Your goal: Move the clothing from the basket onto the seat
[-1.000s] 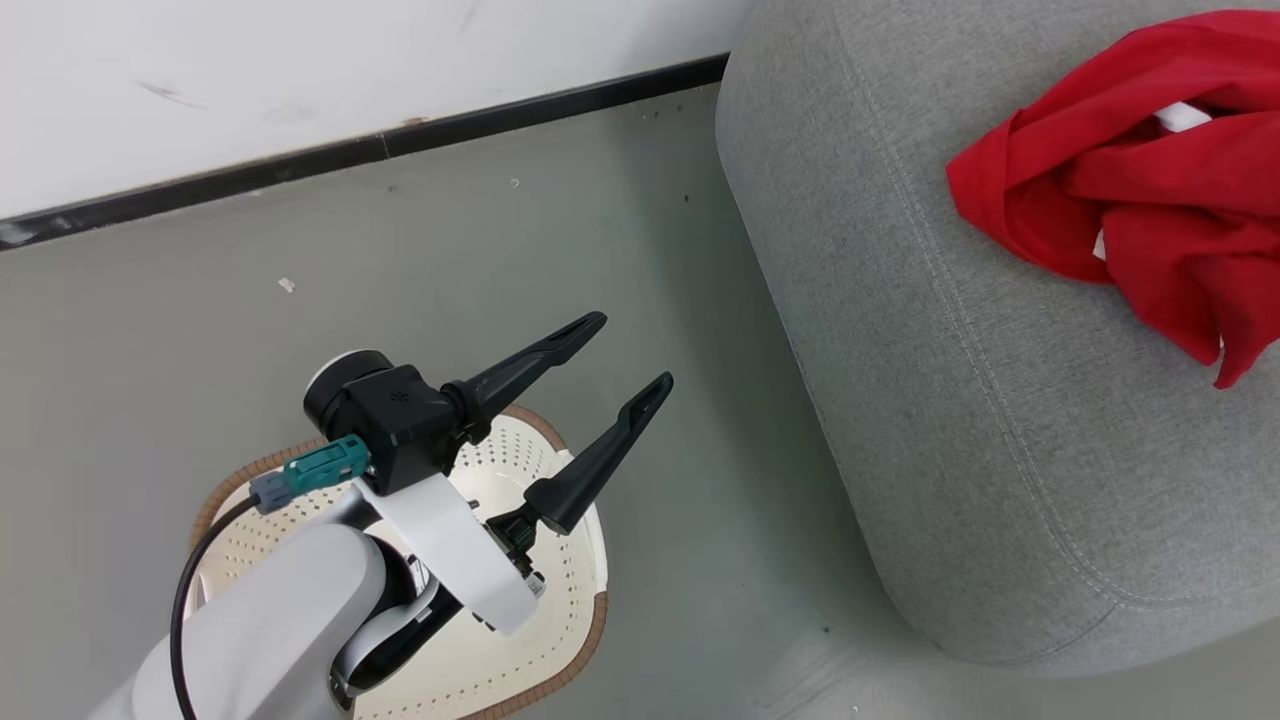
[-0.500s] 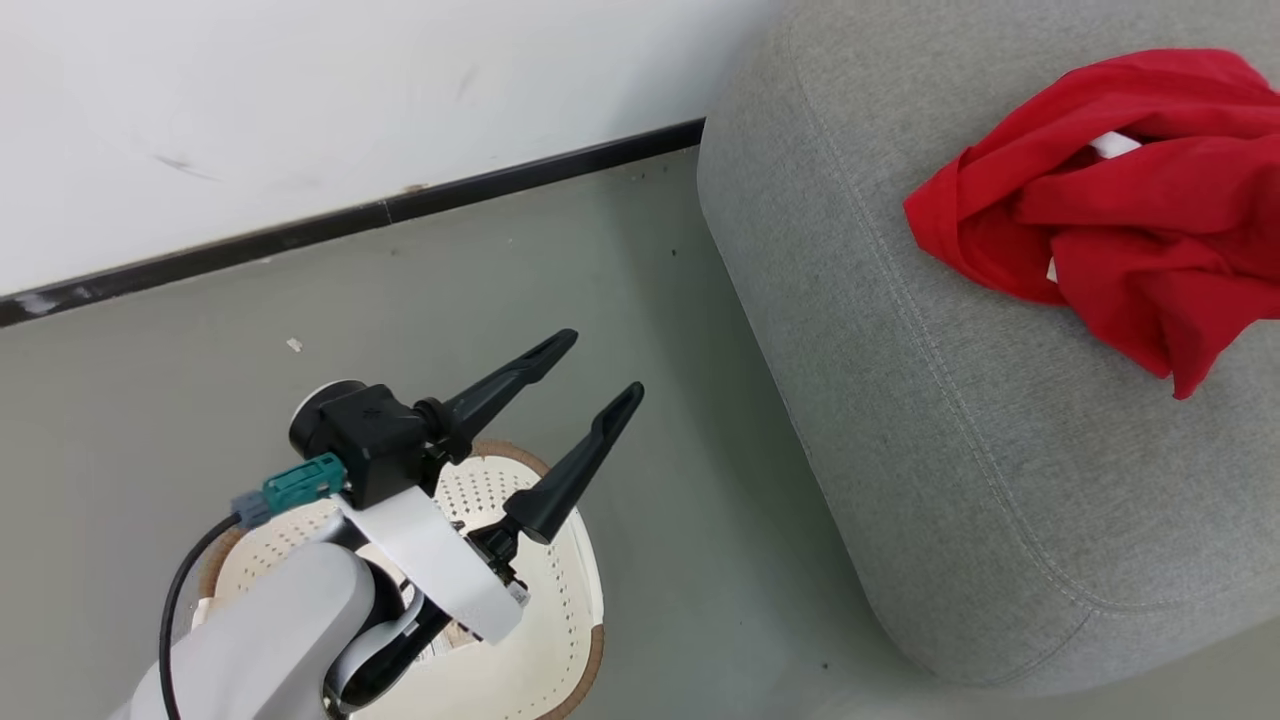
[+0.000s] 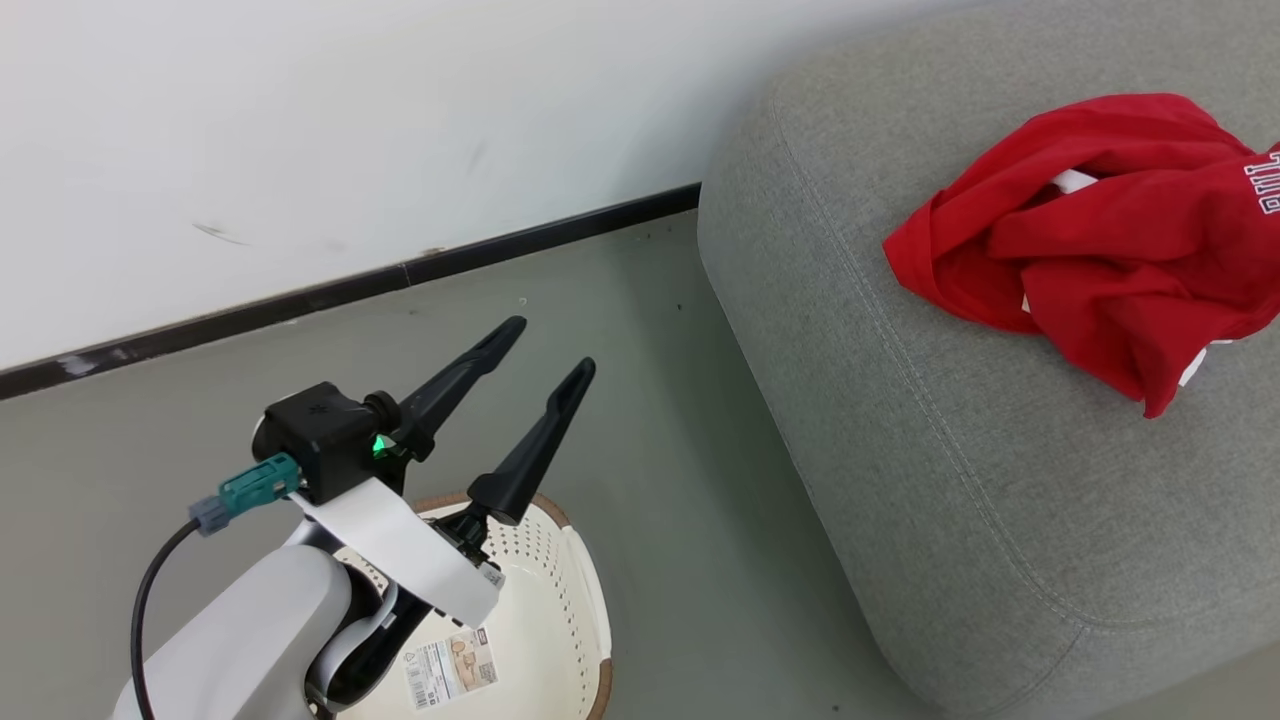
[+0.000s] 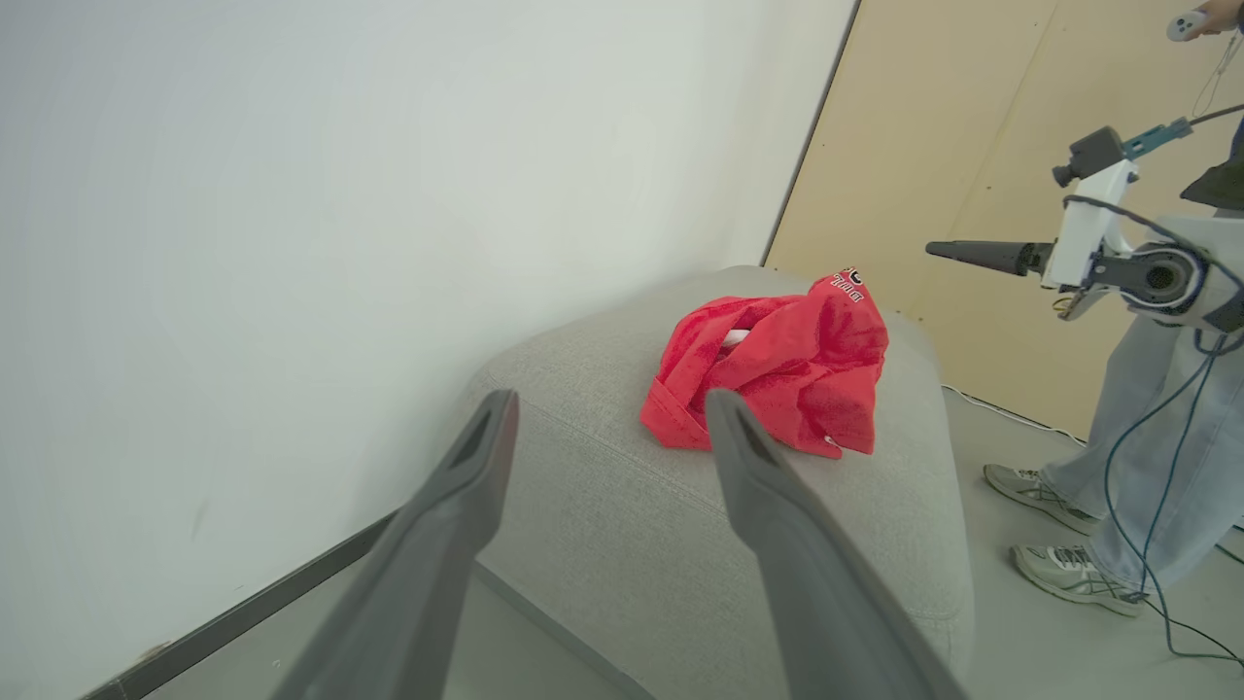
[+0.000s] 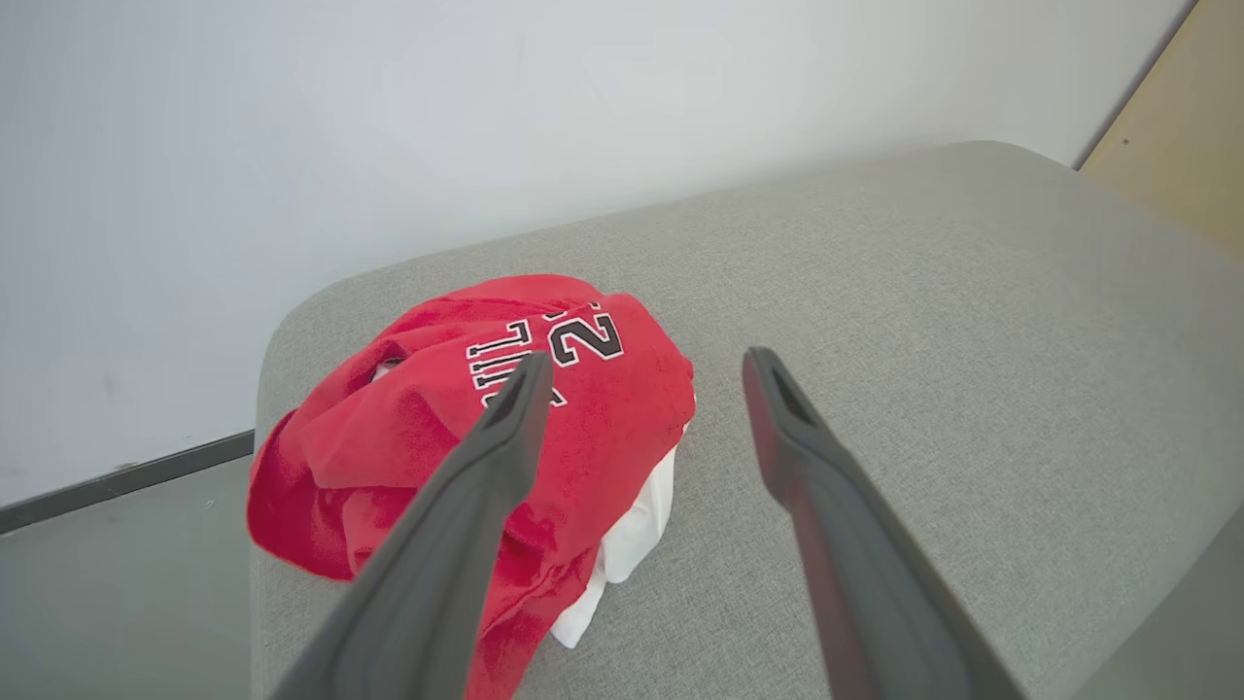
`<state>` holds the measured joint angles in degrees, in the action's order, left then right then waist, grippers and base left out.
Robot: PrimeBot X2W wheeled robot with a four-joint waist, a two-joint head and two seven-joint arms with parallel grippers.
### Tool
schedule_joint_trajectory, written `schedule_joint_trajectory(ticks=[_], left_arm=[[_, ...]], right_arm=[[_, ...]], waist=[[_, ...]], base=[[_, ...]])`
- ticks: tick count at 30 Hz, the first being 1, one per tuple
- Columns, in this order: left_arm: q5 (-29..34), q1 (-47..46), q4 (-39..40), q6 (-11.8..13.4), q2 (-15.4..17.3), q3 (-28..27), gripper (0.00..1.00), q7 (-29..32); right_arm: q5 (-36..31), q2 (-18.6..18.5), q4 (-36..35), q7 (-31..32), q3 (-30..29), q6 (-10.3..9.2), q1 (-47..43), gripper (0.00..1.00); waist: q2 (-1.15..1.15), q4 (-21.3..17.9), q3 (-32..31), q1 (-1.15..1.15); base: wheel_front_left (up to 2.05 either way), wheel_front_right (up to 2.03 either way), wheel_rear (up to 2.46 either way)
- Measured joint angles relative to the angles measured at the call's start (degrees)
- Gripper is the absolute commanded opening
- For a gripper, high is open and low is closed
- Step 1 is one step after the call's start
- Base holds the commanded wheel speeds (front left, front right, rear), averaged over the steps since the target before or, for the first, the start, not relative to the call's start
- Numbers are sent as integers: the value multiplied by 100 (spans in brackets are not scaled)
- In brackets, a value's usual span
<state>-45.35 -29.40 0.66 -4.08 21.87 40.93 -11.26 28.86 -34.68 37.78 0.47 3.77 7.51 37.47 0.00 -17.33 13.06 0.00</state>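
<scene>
- The head camera has swung since a second ago, taking in more white wall and pushing the basket toward the frame's bottom; the left gripper [image 3: 550, 347] now pokes past the basket's rim rather than over it, jaws as wide as before
- Nearest, the cream-white perforated plastic laundry basket with a brown woven-look rim [image 3: 575, 590] sits on the grey floor under the left arm; a careless lowering of that arm could tip or shove so light a tub
- Beyond it, the large grey fabric-upholstered sofa seat with rounded edges [image 3: 950, 480] carries the bright red sportswear with white trim and black-and-white lettering [image 3: 1100, 270], bunched near one end, so the move looks done
- The right gripper [image 5: 649, 363] hangs spread wide and empty, drawn back well clear of the heap; neither finger brushes the cloth, so no snag on withdrawal should drag the garment over the rounded edge
- Farthest, a person in pale trousers and trainers [image 4: 1118, 486] stands beside the seat, a cable trailing on the floor; the wheels could catch it
</scene>
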Motion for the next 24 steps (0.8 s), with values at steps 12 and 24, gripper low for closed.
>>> schedule_joint_trajectory(ticks=[12,24], left_arm=[[-99,234,-157,299,16,-324,100,-134],[-111,539,-277,560,51,-625,100,-198]], right_arm=[[246,-69,-798,-255,479,0,-66,100],[548,-180,-1433,-676,802,0,-69,100]], waist=[[0,221,-339,0],[0,592,-657,0]], base=[[0,0,0],[0,0,0]])
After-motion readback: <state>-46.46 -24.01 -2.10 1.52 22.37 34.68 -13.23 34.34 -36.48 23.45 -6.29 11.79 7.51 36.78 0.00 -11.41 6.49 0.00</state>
